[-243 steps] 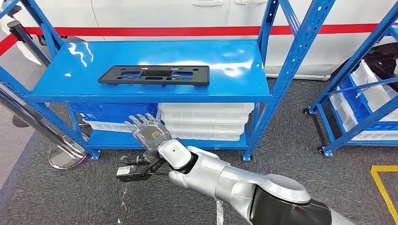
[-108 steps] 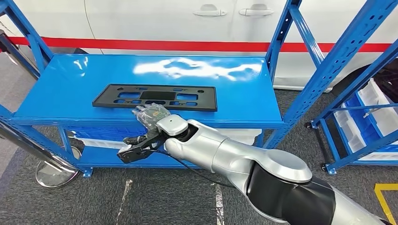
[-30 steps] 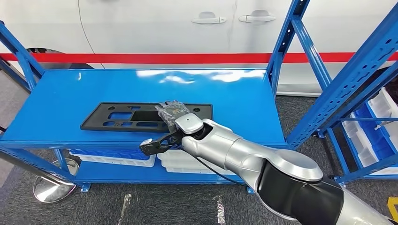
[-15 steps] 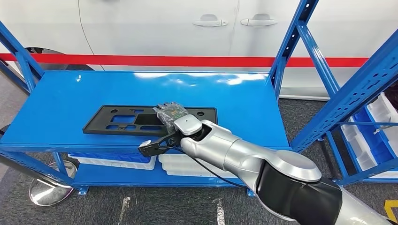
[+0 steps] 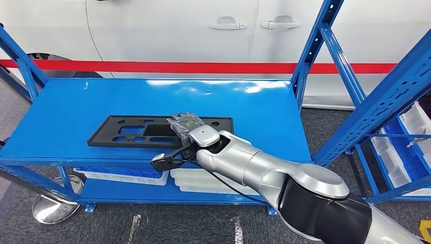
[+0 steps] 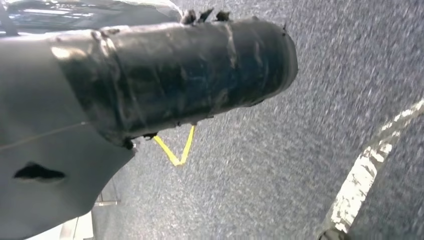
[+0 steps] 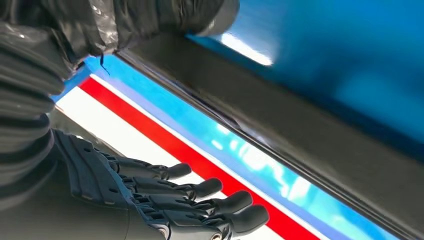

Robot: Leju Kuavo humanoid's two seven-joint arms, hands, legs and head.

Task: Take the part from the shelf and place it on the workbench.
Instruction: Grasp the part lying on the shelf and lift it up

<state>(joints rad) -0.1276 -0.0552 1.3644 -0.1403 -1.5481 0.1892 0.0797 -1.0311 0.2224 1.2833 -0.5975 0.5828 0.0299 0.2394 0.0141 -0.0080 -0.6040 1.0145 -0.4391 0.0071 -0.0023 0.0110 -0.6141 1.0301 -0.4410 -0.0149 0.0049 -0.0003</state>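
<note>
Part: laid flat on the blue shelf.
Right robot hand: held over its near edge (fingers outstretched, nothing grasped).

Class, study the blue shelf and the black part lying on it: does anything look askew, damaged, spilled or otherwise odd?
Nothing stands out. The black part lies flat on the blue shelf, roughly parallel to its front edge and fully supported. The right hand is over the part's right portion. No damage or spill is visible.
</note>
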